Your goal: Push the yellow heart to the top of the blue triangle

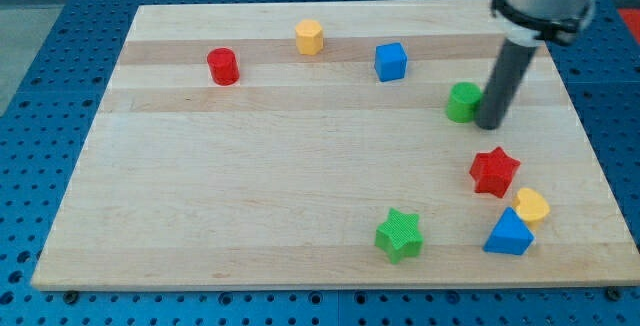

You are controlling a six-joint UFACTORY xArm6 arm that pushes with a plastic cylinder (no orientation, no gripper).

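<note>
Pale wooden board (pixel 250 186) on a blue pegboard; far to the left of my tip sit the red cylinder (pixel 223 67) and yellow block (pixel 309 38). My tip (pixel 488 124), holding nothing, touches the green block (pixel 463 102). Well below it, past the red star (pixel 494 171), the yellow heart (pixel 532 206) already nudges the blue triangle (pixel 508 234) at its upper right, probably needing a leftward shove.

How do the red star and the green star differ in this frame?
The red star is red and lies toward the view's right, close above the yellow heart and blue triangle; the green star is green and lies nearer the view's bottom, left of the triangle, with no block close by. My tip is nearer the red star, above it. Both are star-shaped, similar in size, flat on the board.
</note>
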